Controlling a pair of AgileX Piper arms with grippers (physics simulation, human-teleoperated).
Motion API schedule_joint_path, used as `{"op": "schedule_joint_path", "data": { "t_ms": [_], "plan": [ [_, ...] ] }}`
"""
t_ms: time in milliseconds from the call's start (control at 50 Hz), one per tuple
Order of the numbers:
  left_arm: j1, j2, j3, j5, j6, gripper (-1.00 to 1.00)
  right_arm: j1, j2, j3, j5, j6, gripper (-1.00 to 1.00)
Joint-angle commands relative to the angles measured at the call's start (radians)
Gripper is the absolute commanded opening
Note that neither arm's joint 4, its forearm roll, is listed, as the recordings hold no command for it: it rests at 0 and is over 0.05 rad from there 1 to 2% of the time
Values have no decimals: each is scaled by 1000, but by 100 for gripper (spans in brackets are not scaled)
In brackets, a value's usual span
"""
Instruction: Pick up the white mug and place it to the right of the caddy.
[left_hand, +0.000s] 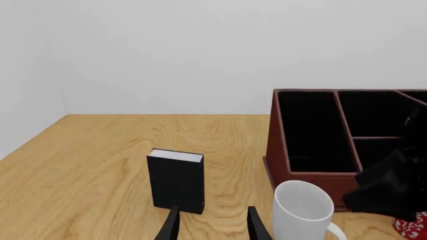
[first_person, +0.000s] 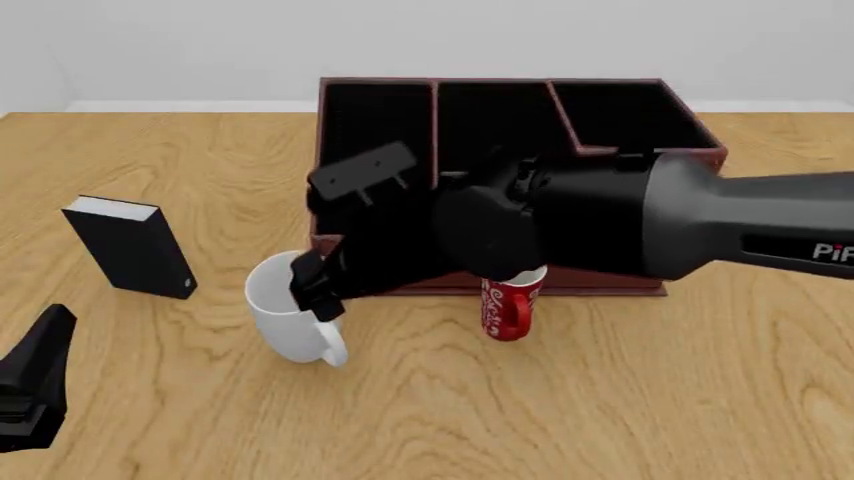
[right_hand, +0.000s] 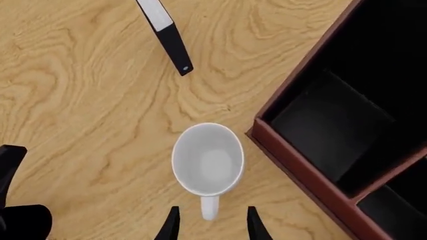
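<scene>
A: Layout?

B: Table (first_person: 694, 400) is wood grain. Caddy (first_person: 494, 130) sits far centre, open top, black-lined compartments. Your right arm (first_person: 694, 225) reaches across in front of it from the right and covers most of its near wall in the front view.

A: Where's the mug?

B: Mug (first_person: 287, 310) stands upright just in front of the caddy's near-left corner, close but with a sliver of table between them. Mouth up, nothing inside, handle pointing toward your side of the table.

A: Right gripper?

B: Right gripper (right_hand: 209, 225) hangs above the mug, pointing down. In the right wrist view the two fingers straddle the handle with a gap on each side; no contact. Jaws parted, moderately wide, holding nothing.

A: Left one?

B: Left gripper (left_hand: 212, 225) sits low at the near-left edge, well apart from the mug. Fingers spread, nothing between them. It faces the black box (first_person: 130, 245), which stands upright with a white top, left of the mug.

A: Anything else?

B: Red mug (first_person: 513, 305) with white lettering, upright under your right arm, just in front of the caddy's near wall and to the right of the white one. Only its lower part shows in the front view.
</scene>
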Motion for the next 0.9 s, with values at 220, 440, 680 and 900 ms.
{"op": "schedule_joint_path", "data": {
  "t_ms": [220,440,680,900],
  "plan": [
    [0,0,0,0,0,100,20,58,13,-32,31,100],
    [0,0,0,0,0,100,20,70,18,-36,38,100],
    [0,0,0,0,0,100,18,91,30,-52,52,100],
    [0,0,0,0,0,100,29,131,30,-65,73,100]
  ]
}}
